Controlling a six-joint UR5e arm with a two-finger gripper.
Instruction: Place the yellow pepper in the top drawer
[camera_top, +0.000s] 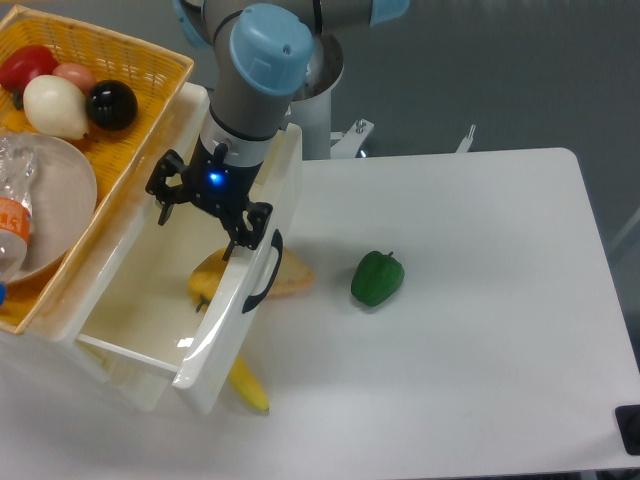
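The top drawer (140, 375) is pulled open at the left, cream-white, with a black curved handle (263, 270) on its front panel. The yellow pepper (206, 279) lies inside it on the drawer floor, against the front wall, partly hidden by that wall. My gripper (199, 228) hangs over the open drawer, just above and slightly behind the pepper. Its fingers are spread apart and hold nothing.
A green pepper (377, 278) lies on the white table right of the drawer. A tan bread-like item (291, 276) sits beside the handle. A banana (249, 386) pokes out under the drawer front. A yellow wicker basket (150, 75) with food and a plate stands on top at the left.
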